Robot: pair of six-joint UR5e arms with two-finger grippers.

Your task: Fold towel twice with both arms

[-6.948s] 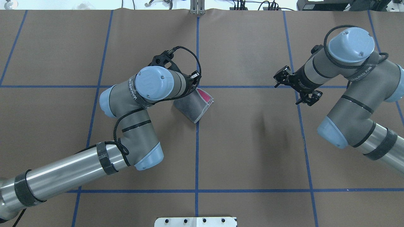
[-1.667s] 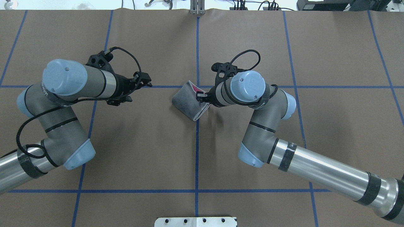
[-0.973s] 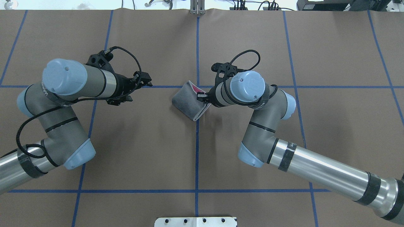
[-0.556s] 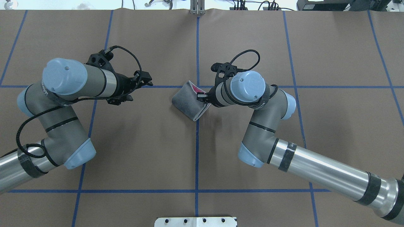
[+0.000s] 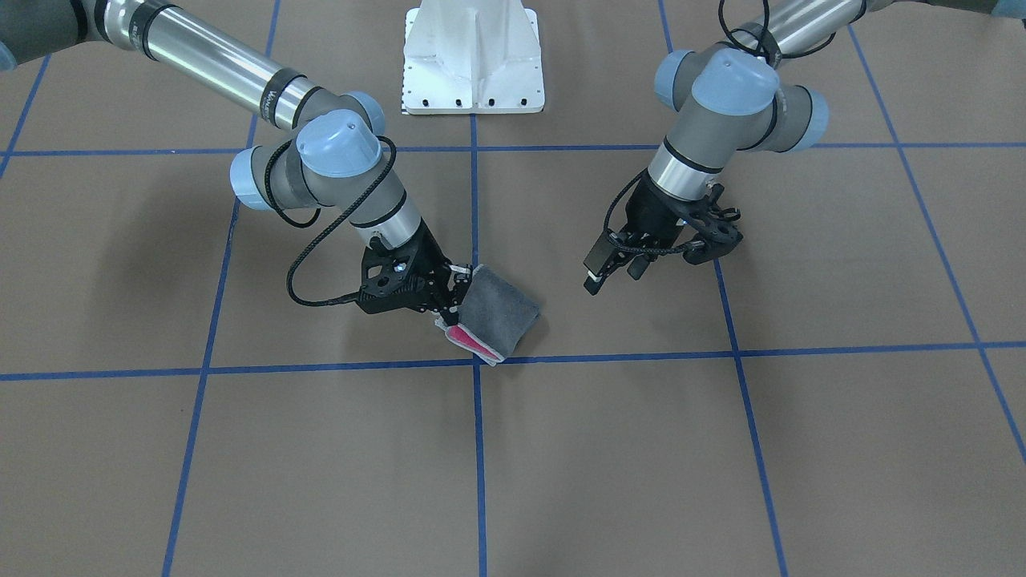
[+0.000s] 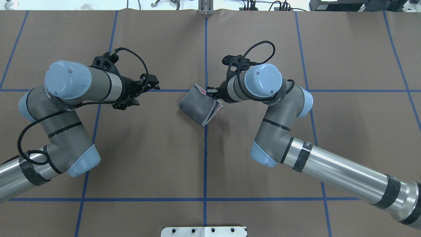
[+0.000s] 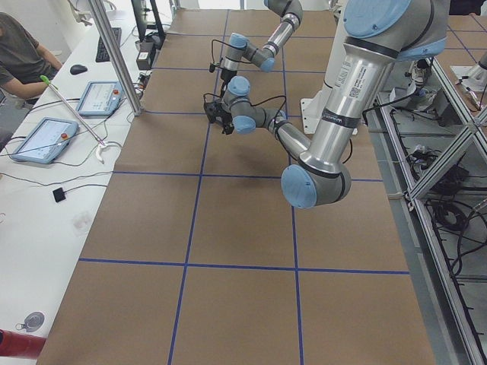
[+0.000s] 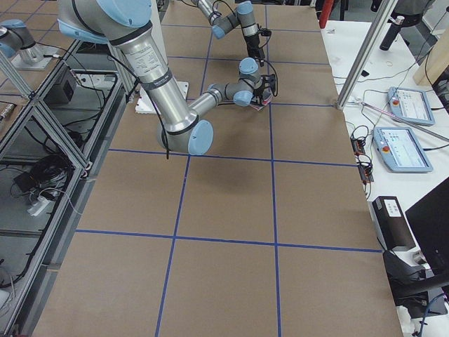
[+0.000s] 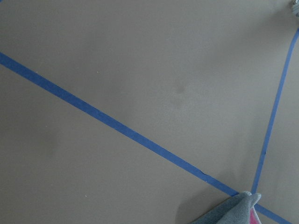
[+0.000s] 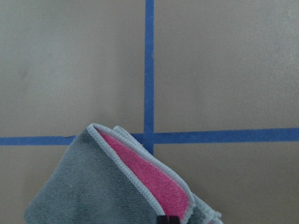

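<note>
The towel [image 6: 197, 106] lies folded small at the table's centre, dark grey face up, pink layers showing along its right edge [image 5: 463, 335]. My right gripper [image 6: 211, 92] is at its far right corner, and also shows in the front view [image 5: 455, 287]. In the right wrist view a black fingertip [image 10: 167, 219] sits on the pink inner layer of the towel [image 10: 93, 186], so the gripper looks shut on that edge. My left gripper [image 6: 148, 90] hangs open over bare table to the towel's left [image 5: 613, 268], holding nothing. The left wrist view catches only a towel corner [image 9: 238, 210].
Blue tape lines [image 6: 205, 49] divide the brown table cover into squares. The white pedestal base [image 5: 473, 56] stands at the robot's side. A side bench with tablets [image 7: 95, 95] and a seated person [image 7: 19, 53] runs along the far edge.
The left arm has left the towel and drawn back to the left, while the right arm came in. In the last second the right gripper shifted slightly toward the far side; the towel stayed put.
</note>
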